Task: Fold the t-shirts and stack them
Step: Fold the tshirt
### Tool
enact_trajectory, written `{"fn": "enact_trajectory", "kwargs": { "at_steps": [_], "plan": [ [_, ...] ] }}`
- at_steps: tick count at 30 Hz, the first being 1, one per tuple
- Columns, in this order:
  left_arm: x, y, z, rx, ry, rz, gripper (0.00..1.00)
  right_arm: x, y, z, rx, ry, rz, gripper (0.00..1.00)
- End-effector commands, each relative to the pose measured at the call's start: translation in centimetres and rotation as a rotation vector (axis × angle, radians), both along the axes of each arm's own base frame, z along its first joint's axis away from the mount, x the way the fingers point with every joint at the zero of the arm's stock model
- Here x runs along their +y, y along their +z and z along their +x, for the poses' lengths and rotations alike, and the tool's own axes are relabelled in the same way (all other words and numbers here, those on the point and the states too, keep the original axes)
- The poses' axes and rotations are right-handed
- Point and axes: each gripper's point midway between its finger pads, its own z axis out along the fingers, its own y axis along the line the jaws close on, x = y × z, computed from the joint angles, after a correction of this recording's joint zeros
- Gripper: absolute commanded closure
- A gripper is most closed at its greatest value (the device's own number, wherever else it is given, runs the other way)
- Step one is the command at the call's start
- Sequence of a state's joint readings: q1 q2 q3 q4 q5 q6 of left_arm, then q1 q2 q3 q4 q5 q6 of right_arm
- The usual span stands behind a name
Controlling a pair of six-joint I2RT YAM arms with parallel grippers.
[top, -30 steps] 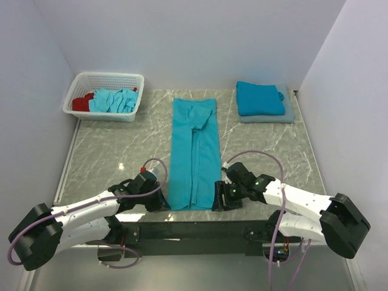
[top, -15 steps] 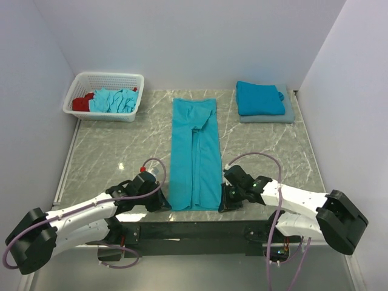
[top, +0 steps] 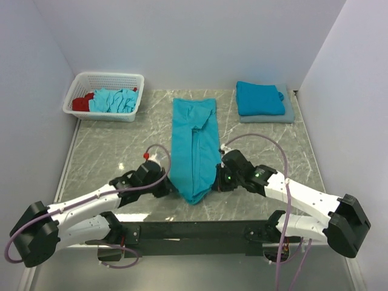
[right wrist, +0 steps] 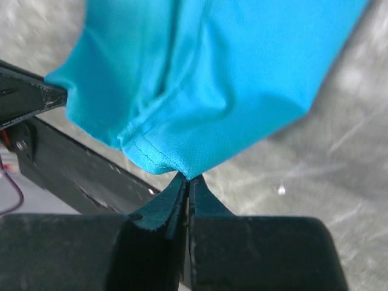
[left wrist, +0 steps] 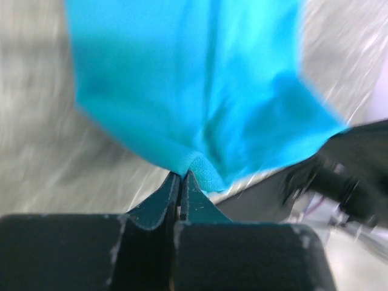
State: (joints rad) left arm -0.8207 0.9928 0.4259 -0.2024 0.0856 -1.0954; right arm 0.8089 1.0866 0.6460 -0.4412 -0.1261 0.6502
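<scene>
A teal t-shirt [top: 194, 142], folded into a long strip, lies down the middle of the marble table [top: 109, 151]. Its near end is lifted off the table and sags between my two grippers. My left gripper [top: 171, 187] is shut on the strip's near left corner [left wrist: 194, 163]. My right gripper [top: 216, 183] is shut on the near right corner [right wrist: 182, 163]. Folded teal t-shirts [top: 259, 98] are stacked at the back right on a grey folded cloth [top: 290, 113].
A white lattice basket [top: 108, 82] at the back left holds crumpled light-blue shirts [top: 114, 100] and a red cloth [top: 82, 102]. White walls close in both sides and the back. The black base rail [top: 194, 231] runs along the near edge.
The right gripper closed on the strip's near right corner. Both grippers then lifted the near end and moved it away from the table's near edge, drawing closer together.
</scene>
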Motion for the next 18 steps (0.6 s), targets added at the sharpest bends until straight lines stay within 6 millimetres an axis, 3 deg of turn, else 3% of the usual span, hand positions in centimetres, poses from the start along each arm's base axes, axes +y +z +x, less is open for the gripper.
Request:
{"fn": "enact_trajectory", "kwargs": {
  "at_steps": [1,6,9,18],
  "plan": [
    [-0.9,4.4,5.1,-0.191,0.090,0.020,0.99,0.4,2.0,3.6,-0.119,-0.026,-0.025,0.98],
    [-0.9,7.8,10.0,-0.321,0.183,0.002,0.99,1.4,5.0,8.4,-0.221,-0.064,-0.021,0.99],
    [-0.2,8.6,12.6,-0.355,0.225,0.038,0.99,1.1,5.3,11.1,-0.223,-0.086,-0.047,0.99],
    [-0.2,8.6,18.4,-0.365,0.218,0.072,0.99,0.5,7.3,17.2,-0.276,-0.169,-0.031,0.99]
  ]
}}
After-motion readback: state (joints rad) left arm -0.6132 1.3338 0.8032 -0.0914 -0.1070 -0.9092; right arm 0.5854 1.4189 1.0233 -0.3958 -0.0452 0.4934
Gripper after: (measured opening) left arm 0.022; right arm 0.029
